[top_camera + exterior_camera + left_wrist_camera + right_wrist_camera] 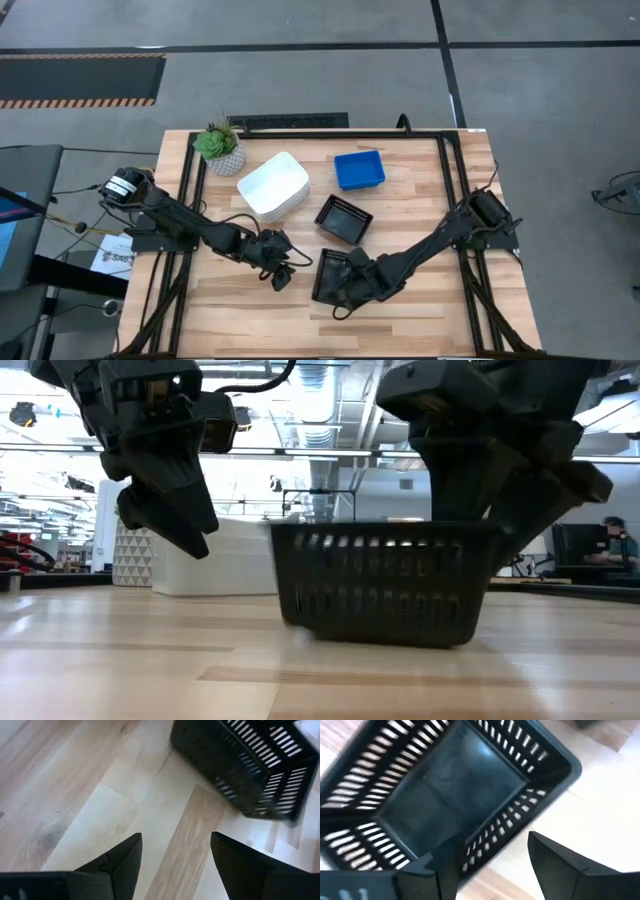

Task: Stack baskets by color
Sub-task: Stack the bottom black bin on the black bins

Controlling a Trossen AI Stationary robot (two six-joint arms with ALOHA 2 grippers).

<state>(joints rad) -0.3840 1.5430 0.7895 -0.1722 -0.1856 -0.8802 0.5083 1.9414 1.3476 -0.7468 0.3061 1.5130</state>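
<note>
Right tool (345,285) apparently straddling black basket (328,275) wall

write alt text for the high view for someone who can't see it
Two dark arms reach over a wooden table; the right claw straddles a black basket's wall, with the open left claw beside it. Farther back sit another black basket, a blue basket, a white stack and a potted plant.

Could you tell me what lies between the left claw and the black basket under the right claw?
Only bare wooden table: the left claw stands apart from the black basket, as the high view shows.
</note>
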